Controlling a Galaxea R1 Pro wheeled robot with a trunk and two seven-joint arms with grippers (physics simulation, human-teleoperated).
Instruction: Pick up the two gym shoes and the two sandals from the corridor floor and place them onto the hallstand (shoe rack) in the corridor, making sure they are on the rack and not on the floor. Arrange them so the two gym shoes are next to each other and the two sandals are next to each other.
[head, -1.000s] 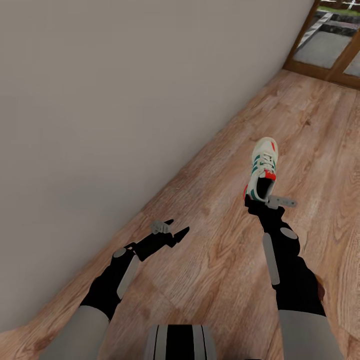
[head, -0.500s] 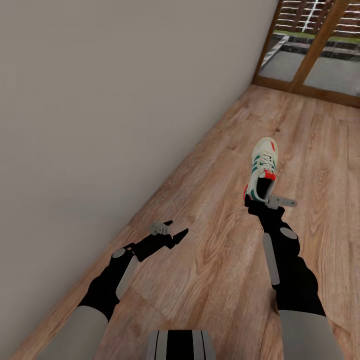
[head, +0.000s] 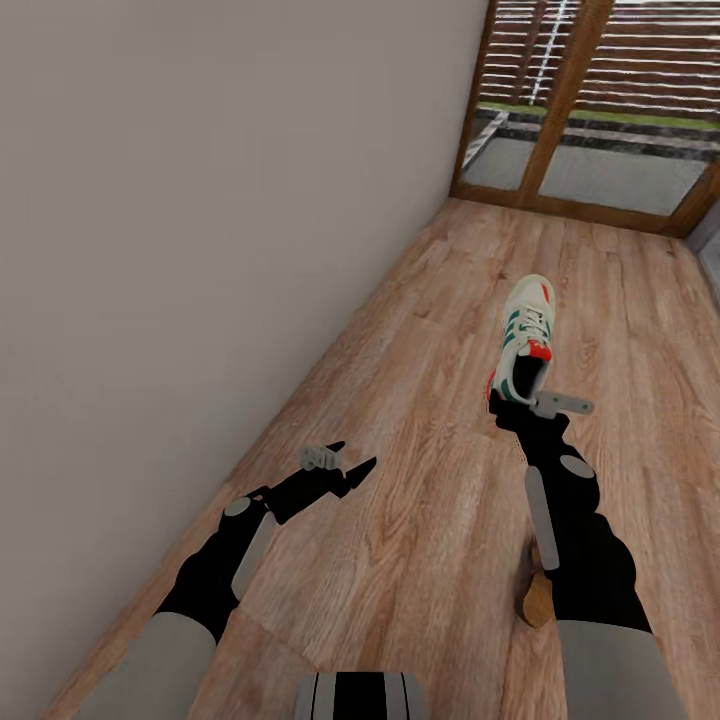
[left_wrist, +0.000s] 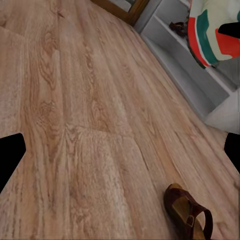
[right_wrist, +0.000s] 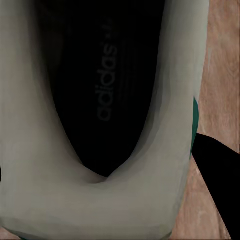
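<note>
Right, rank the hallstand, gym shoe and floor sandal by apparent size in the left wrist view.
The hallstand, clearly largest.
Then gym shoe and sandal: about alike, both cut off by the picture's edge, so unranked.

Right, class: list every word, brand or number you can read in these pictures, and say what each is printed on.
"adidas": printed faintly on the dark insole inside the gym shoe held by the right gripper.
No other readable text shows on the sandal or elsewhere.
</note>
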